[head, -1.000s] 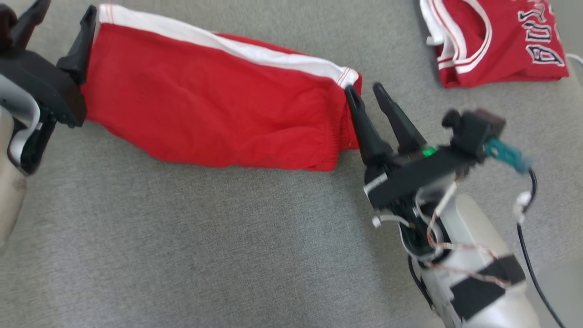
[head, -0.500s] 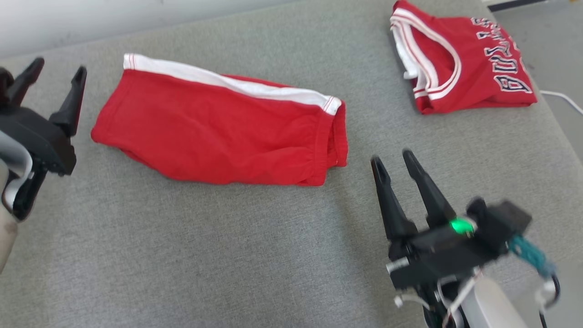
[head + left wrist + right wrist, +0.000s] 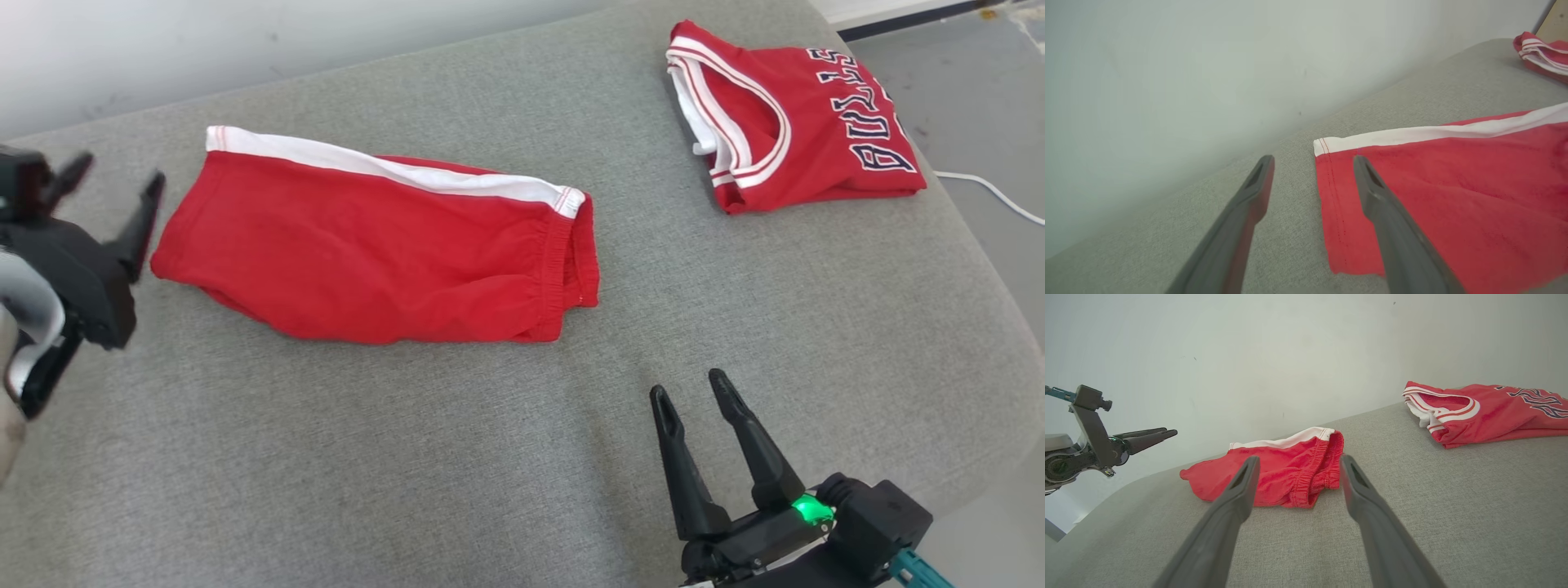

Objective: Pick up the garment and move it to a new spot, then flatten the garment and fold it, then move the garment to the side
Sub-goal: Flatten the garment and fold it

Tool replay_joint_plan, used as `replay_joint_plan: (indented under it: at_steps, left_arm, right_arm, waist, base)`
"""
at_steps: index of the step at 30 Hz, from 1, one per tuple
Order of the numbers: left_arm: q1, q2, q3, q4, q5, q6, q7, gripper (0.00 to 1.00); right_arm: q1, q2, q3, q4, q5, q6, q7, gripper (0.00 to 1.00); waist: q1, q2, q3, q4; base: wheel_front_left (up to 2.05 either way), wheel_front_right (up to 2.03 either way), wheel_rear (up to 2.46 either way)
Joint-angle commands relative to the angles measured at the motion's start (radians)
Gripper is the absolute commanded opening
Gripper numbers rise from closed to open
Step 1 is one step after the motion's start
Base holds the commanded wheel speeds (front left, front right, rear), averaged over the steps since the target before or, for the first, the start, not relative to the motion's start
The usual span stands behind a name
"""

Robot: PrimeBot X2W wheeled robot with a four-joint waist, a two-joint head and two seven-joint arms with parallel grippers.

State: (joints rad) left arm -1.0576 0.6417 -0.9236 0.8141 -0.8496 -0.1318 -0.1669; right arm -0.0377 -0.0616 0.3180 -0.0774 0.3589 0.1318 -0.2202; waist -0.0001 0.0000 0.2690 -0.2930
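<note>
Shorts (image 3: 375, 253) lie folded mid-frame; left pincer (image 3: 118, 170) and right pincer (image 3: 689, 386), both released, have pulled back, so the sideways move seems next.

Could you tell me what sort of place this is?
Likely an indoor laundry-folding setup: a grey padded cushion, like a sofa or bed, against a plain pale wall, with red shorts and a jersey on it.
</note>
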Motion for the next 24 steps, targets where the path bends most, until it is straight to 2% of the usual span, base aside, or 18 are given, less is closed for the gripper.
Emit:
replay_joint_plan:
  at_steps: [1,18,24]
  left_arm:
    - [0.006,0.011,-0.022,-0.012,-0.014,0.003,0.034,1.00]
    - [0.024,0.043,-0.137,-0.017,-0.151,0.003,0.256,1.00]
    - [0.019,0.044,-0.159,-0.015,-0.186,0.003,0.287,1.00]
  right_arm:
    - [0.004,0.006,0.007,0.004,-0.011,-0.003,-0.009,1.00]
    - [-0.074,0.012,0.052,0.086,0.019,-0.003,-0.038,1.00]
    - [-0.086,0.012,0.059,0.106,0.028,-0.003,-0.044,1.00]
  waist:
    - [0.0001,0.0000,0.005,-0.008]
    - [0.0001,0.0000,0.073,-0.046]
    - [0.0001,0.0000,0.081,-0.049]
  base:
    - [0.00,0.00,0.00]
    - [0.00,0.00,0.00]
    - [0.00,0.00,0.00]
